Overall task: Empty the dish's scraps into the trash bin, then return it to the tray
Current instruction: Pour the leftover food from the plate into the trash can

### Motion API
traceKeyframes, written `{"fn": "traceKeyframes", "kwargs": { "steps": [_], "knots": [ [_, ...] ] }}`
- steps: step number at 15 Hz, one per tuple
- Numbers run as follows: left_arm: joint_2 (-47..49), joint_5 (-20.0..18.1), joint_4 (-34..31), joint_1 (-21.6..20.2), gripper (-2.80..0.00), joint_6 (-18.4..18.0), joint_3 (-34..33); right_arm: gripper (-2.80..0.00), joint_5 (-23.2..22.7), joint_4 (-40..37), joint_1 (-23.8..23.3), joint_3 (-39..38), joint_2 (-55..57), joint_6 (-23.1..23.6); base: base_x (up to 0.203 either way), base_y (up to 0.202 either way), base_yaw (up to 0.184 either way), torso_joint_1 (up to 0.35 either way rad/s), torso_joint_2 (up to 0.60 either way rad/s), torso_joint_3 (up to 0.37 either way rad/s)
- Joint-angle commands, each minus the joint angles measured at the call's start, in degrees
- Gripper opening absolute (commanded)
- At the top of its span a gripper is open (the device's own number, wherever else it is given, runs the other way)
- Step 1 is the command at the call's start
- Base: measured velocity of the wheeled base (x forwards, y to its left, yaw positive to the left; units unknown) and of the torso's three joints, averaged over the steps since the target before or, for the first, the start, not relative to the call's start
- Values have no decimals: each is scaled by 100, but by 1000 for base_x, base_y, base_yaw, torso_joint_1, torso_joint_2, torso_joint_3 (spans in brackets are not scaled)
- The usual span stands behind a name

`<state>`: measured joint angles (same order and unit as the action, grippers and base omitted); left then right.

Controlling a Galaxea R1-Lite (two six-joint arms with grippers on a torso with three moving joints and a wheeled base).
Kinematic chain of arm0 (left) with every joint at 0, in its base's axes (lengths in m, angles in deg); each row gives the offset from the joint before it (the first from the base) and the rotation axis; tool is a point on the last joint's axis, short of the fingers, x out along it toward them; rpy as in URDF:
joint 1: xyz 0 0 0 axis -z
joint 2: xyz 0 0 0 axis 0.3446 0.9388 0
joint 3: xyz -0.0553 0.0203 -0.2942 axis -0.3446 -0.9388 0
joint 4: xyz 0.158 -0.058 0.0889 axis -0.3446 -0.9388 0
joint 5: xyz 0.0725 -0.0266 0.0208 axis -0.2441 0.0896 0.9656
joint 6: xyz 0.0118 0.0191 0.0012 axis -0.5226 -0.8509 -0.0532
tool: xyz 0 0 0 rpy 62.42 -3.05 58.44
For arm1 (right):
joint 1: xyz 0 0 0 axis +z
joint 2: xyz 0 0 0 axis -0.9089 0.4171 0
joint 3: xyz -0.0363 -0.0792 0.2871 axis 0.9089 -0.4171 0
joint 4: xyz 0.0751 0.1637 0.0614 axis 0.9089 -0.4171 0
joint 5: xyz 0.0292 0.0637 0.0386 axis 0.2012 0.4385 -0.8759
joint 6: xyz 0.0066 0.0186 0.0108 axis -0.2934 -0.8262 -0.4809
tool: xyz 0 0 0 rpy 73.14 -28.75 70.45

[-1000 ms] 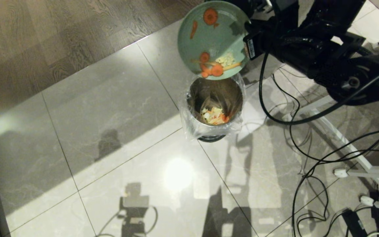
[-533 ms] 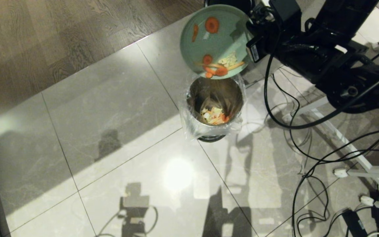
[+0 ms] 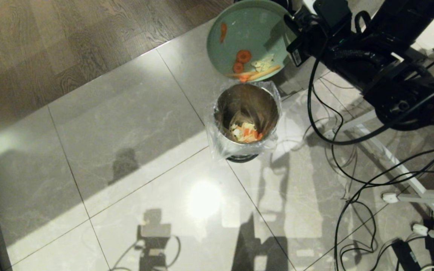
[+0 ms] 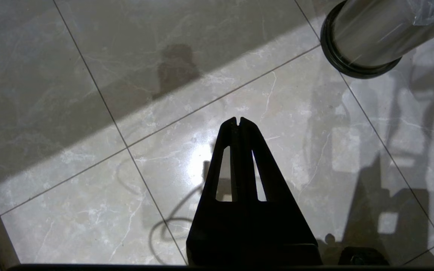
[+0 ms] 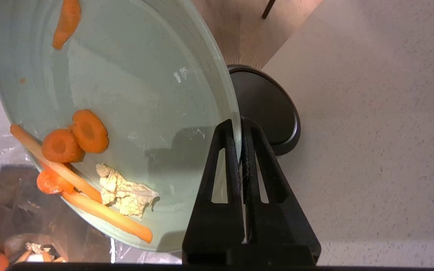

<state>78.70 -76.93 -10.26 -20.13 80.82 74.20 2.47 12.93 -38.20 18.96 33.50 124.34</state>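
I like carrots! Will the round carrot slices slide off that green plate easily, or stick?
Probably slide: the carrot slices sit bunched at the low edge of the tilted plate, whose surface looks glossy. They look small and light, though wet flat faces might cling briefly.

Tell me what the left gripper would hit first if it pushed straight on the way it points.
The left gripper, shut and empty, points nearly level, out above the floor; what it would meet first isn't clear. The trash bin stands off to one side.

The trash bin (image 3: 246, 119) stands on the floor (image 3: 126, 124). Just beyond its far rim, the tilted dish (image 3: 245, 37) hangs with scraps (image 3: 252, 67) gathered at its low near edge (more lie inside the bin). Cables (image 3: 356, 180) sprawl to the right.
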Motion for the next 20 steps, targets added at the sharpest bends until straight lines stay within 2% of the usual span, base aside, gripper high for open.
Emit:
{"fn": "traceKeyframes", "kwargs": {
  "steps": [1, 7, 12, 20],
  "knots": [
    [6, 4, 2, -2, -280, 6, 0, -280, -62, 165, 1, -43, 15, 42, 0, 0, 0, 0, 0, 0],
    [6, 4, 2, -2, -280, 6, 0, -280, -690, 597, 1, -210, 8, 454, 0, 0, 0, 0, 0, 0],
    [6, 4, 2, -2, -280, 6, 0, -280, -1080, 651, -8, -273, -61, 712, 0, 0, 0, 0, 0, 0],
    [6, 4, 2, 6, -280, 6, 0, -280, -1831, 1640, -25, -1113, -464, 814, 0, 0, 0, 0, 0, 0]
  ]
}}
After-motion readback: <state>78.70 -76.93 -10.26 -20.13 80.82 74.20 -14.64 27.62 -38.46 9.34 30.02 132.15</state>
